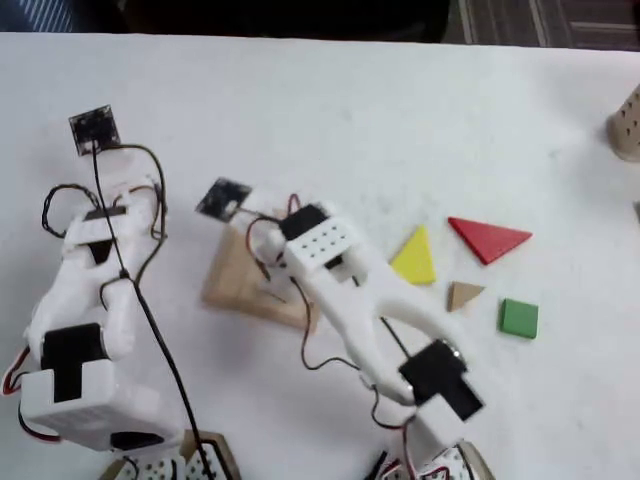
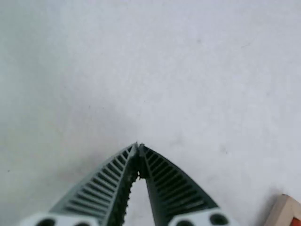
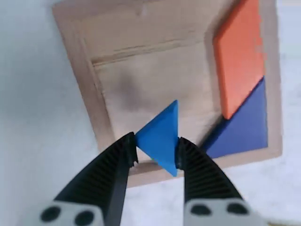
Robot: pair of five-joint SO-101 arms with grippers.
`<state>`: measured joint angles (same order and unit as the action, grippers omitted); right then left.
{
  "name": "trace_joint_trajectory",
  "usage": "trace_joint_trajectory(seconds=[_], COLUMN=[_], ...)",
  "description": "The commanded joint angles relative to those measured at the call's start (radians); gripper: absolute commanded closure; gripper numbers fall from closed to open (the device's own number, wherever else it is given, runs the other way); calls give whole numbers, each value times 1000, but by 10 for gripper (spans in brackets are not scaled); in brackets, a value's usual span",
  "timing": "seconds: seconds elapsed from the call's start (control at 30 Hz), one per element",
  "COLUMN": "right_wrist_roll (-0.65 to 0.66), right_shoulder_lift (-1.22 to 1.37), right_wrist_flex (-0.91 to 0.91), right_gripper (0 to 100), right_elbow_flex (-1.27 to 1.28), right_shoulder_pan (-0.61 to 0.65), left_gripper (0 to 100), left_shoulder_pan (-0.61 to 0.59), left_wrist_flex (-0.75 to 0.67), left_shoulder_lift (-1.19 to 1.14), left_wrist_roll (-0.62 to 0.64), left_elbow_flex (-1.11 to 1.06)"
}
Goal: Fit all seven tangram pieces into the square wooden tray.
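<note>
Right hand (image 3: 156, 143) pinches light blue triangle (image 3: 160, 134) at its fingertips, over the wooden tray (image 3: 80, 56). Orange piece (image 3: 237, 56) and dark blue piece (image 3: 244, 127) sit in the tray, touching. Left hand (image 2: 139, 149) is pressed together over the white surface (image 2: 141, 56). Yellow triangle (image 1: 415, 258), red triangle (image 1: 488, 238), tan triangle (image 1: 463, 294) and green square (image 1: 519, 318) lie loose beside the tray.

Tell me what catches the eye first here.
The right gripper holds a blue triangle in its jaws over the wooden tray, where an orange piece and a dark blue piece lie. A yellow triangle, red triangle, tan triangle and green square lie loose on the table.
</note>
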<state>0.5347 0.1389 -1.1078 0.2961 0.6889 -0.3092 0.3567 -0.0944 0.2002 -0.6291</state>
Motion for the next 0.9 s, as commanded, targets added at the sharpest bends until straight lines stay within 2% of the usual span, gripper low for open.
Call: trace_joint_trajectory(seconds=[0.0,0.27,0.53,0.7,0.87], right_wrist_roll=[51,54,52,49,9], right_shoulder_lift=[51,239,285,202,30], right_wrist_flex=[42,-21,-162,-232,-266], right_gripper=[939,931,775,800,882], right_elbow_flex=[-75,-302,-437,-451,-328], right_shoulder_pan=[8,1,-5,-4,-4], left_gripper=[977,977,977,977,977], left_shoulder_pan=[5,7,10,10,12], left_wrist_flex=[-5,-5,-5,-5,-5], left_shoulder_lift=[2,2,2,2,2], left_wrist_roll=[3,3,3,3,3], left_elbow_flex=[52,52,52,54,52])
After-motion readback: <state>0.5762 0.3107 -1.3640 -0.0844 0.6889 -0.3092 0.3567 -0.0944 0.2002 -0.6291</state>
